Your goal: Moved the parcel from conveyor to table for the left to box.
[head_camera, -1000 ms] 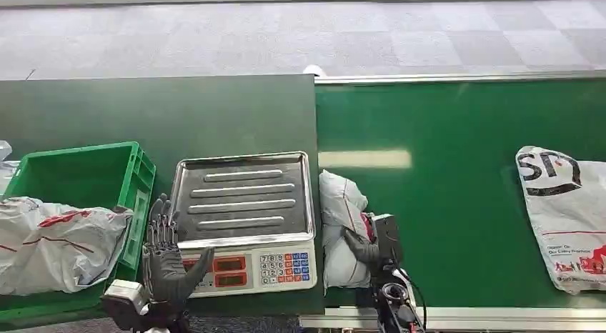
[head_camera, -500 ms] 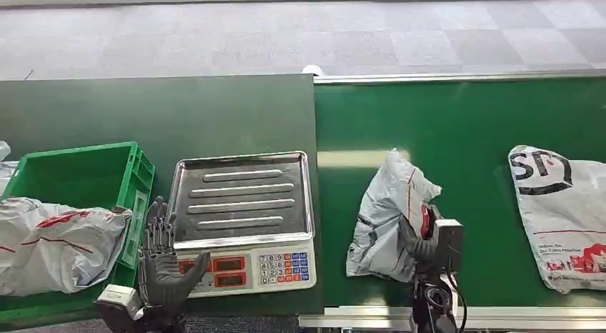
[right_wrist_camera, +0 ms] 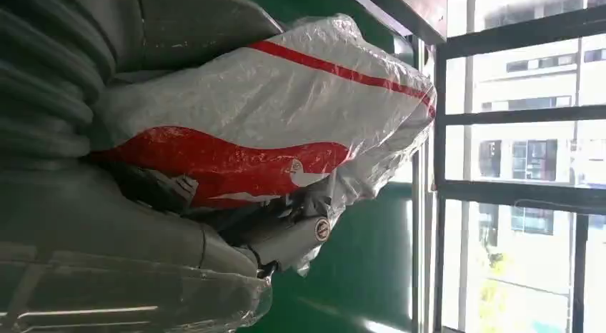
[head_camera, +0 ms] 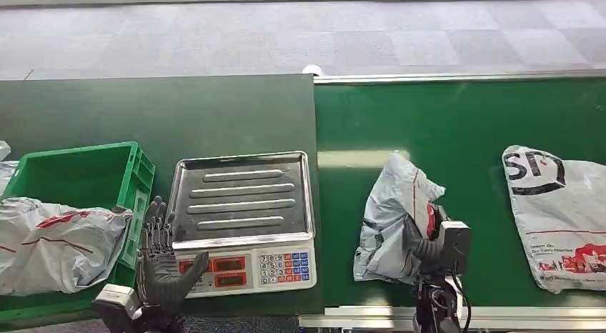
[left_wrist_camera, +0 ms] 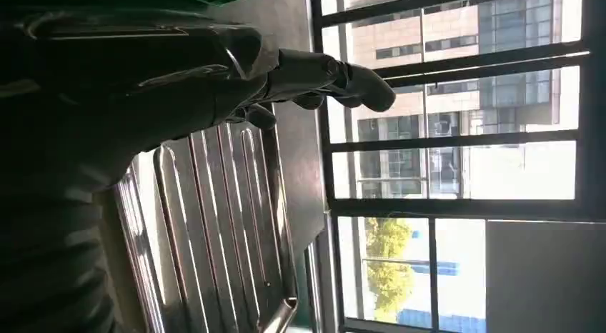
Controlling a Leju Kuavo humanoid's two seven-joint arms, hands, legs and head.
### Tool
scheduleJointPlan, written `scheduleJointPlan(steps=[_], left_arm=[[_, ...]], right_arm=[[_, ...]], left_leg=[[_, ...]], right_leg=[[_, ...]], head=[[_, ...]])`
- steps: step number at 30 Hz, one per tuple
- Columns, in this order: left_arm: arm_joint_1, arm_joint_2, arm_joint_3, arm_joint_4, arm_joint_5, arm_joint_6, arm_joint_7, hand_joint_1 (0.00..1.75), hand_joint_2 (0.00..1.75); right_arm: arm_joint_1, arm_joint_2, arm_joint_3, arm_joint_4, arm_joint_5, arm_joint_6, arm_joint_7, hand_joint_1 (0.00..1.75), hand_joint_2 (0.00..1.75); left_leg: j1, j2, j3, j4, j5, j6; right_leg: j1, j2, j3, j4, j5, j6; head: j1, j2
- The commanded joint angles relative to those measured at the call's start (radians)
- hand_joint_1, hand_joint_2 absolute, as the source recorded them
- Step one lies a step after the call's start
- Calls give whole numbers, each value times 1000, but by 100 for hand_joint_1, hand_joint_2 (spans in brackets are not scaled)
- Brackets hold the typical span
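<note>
Head view: right hand grasping parcel, now carried rightward from beside scale; left hand released, waiting.

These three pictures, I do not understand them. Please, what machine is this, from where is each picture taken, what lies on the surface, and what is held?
It is a humanoid robot with two arms. The wide picture is from its head, looking down. The two sideways pictures are from cameras at its wrists.

On the dark table stand a scale and a green crate with a bag lying over its near edge. To the right is a green conveyor.

The right robot hand grips a grey parcel on the conveyor; the right wrist picture shows it close up. A larger bag lies further right. The left robot hand is open, holding nothing, in front of the scale.
</note>
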Motion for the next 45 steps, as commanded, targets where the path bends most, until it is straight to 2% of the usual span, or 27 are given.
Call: scheduleJointPlan(steps=[1, 5, 7, 10, 19, 22, 27, 28, 29, 34, 35, 36, 39, 44, 45], left_arm=[[-56, 29, 14, -12, 0, -15, -3, 0, 175], [-88, 28, 24, -6, 15, -16, -3, 0, 175], [-96, 21, 38, -9, 21, -21, -3, 0, 175], [-101, 14, 47, -12, 16, -21, -3, 0, 175], [-101, 14, 47, -12, 16, -21, -3, 0, 175], [-90, -5, 70, -38, 21, -22, -3, 0, 175], [-82, -13, 87, -50, 29, -43, -3, 0, 175], [-90, -17, 89, -47, 31, -48, -3, 0, 175], [-96, -17, 87, -43, 32, -51, -3, 0, 175], [-123, -40, 92, -28, 46, -62, -3, 0, 175], [-127, -44, 90, -17, 46, -66, -3, 0, 175], [-131, -48, 89, -10, 43, -63, -3, 0, 175], [-141, -56, 82, 1, 40, -57, -3, 0, 175], [-141, -56, 82, 1, 40, -57, -3, 0, 175], [-143, -56, 85, 2, 43, -54, -3, 0, 175]], right_arm=[[-114, 14, 114, -245, 75, -70, 6, 175, 175], [-160, 40, 214, -454, 121, -93, 107, 175, 175], [-164, 39, 243, -481, 112, -91, 121, 175, 175], [-181, 38, 263, -478, 117, -103, 137, 175, 175], [-181, 38, 263, -478, 117, -103, 137, 175, 175], [-209, 45, 281, -444, 159, -158, 156, 175, 175], [-275, 72, 353, -310, 173, -71, 213, 175, 175], [-306, 88, 364, -236, 218, -105, 239, 175, 175], [-315, 99, 368, -210, 217, -102, 240, 171, 175], [-432, 157, 430, 161, 241, -3, 274, 175, 175], [-451, 157, 512, 259, 157, 31, 267, 175, 175], [-452, 157, 589, 313, 95, 17, 259, 175, 175], [-461, 157, 766, 373, -49, -3, 258, 175, 175], [-461, 157, 766, 373, -49, -3, 258, 175, 175], [-474, 157, 803, 379, -84, 10, 258, 175, 175]], left_leg=[[-1, 5, -2, 2, -1, 0], [-1, 6, -4, 3, 0, 0], [-1, 5, -3, 3, 0, 0], [-1, 2, -1, 1, 1, 0], [0, 2, 1, 0, 0, 0], [0, 2, 0, 0, 1, 0], [0, 7, 1, 0, 0, 0], [0, 4, 1, 0, 0, 0], [0, 7, 3, 0, 0, 0], [0, 7, 3, -1, 0, 0], [1, 8, 4, -1, 0, 0], [0, 8, 4, -1, 0, 0], [1, 10, 5, -2, 0, 0], [1, 4, 3, -1, 0, 0], [1, 3, 2, 0, 0, 0]], right_leg=[[0, 6, -4, 3, 1, 0], [-1, 7, -6, 5, 1, 0], [-1, 6, -5, 4, 1, -1], [0, 2, -2, 2, 1, 0], [0, 3, 0, 0, 1, -1], [0, 3, 0, 0, 1, -1], [0, 8, -1, 0, 2, -1], [0, 5, 0, 0, 1, 0], [1, 8, 1, 0, 2, -1], [1, 7, 1, 0, 2, -1], [1, 9, 1, -1, 3, -1], [1, 8, 1, 0, 2, -1], [2, 11, 2, -1, 3, -1], [1, 4, 2, 0, 1, -1], [1, 3, 1, 0, 1, -1]], head=[[0, 0], [0, 0], [0, 0], [0, 0], [0, 0], [0, 0], [0, 0], [0, 0], [0, 0], [0, 0], [0, 0], [0, 0], [0, 0], [0, 0], [0, 0]])
